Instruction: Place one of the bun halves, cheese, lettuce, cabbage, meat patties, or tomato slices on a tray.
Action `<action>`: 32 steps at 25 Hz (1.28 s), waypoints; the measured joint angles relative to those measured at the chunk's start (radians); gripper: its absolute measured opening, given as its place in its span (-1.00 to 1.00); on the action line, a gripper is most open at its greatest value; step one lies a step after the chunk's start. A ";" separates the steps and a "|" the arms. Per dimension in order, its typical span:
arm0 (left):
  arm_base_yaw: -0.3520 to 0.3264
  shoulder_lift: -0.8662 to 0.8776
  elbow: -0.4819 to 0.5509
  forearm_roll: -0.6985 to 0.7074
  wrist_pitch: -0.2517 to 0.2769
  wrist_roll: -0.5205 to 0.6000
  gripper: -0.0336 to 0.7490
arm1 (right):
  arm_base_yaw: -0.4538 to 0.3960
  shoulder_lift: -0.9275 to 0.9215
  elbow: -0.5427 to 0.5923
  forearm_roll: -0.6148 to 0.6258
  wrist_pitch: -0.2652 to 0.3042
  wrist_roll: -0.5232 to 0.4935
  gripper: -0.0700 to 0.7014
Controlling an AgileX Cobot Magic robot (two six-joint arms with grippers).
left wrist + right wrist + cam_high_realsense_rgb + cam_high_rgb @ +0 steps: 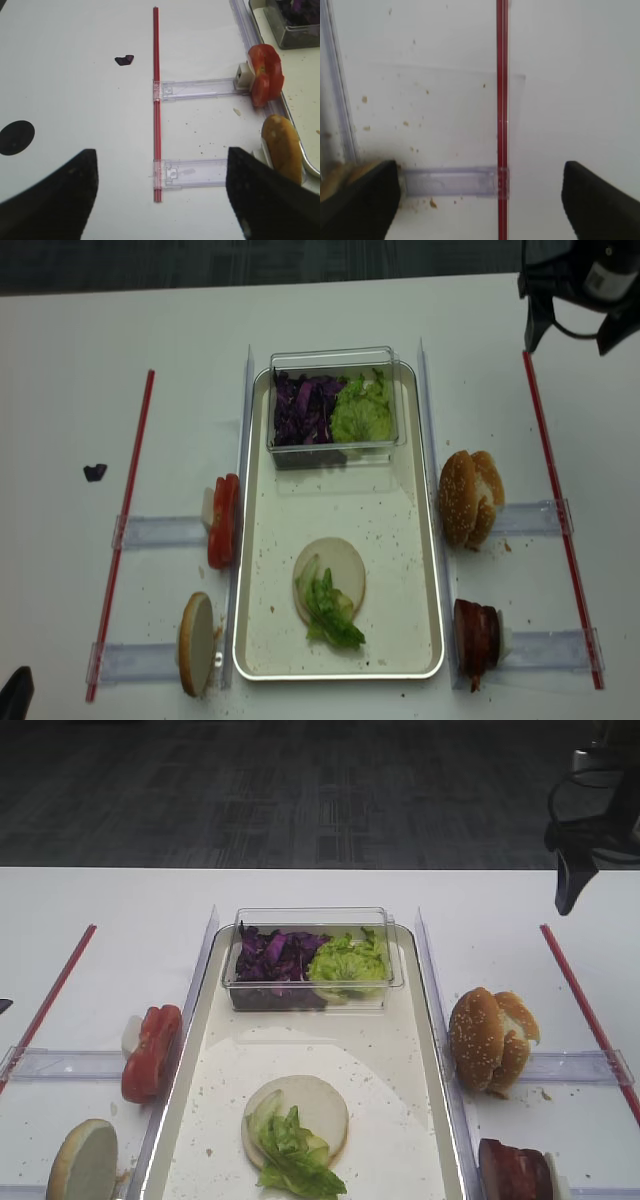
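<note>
Both grippers were empty with jaws apart, right gripper lower, beyond the sesame buns, left gripper higher, well left of the tray, lettuce-topped bun half already on the tray.

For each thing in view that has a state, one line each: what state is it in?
Tray: holds a bun half and a clear box.
Bun half: flat, lettuce on top.
Clear box: lidless, filled with cabbage and greens.
Sesame buns: on edge, outside the tray.
Tomato slices: standing, outside the tray.
Right gripper: jaws open, empty.
Left gripper: jaws open, empty.
</note>
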 joint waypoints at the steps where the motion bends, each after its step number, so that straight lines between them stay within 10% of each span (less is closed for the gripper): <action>1: 0.000 0.000 0.000 0.000 0.000 0.000 0.34 | 0.000 -0.034 0.049 -0.002 -0.002 -0.001 0.91; 16: 0.000 0.000 0.000 0.000 0.000 0.000 0.34 | 0.000 -0.722 0.777 -0.006 -0.046 -0.019 0.90; 32: 0.000 0.000 0.000 0.000 0.000 0.000 0.34 | 0.000 -1.442 1.061 -0.054 -0.035 -0.034 0.89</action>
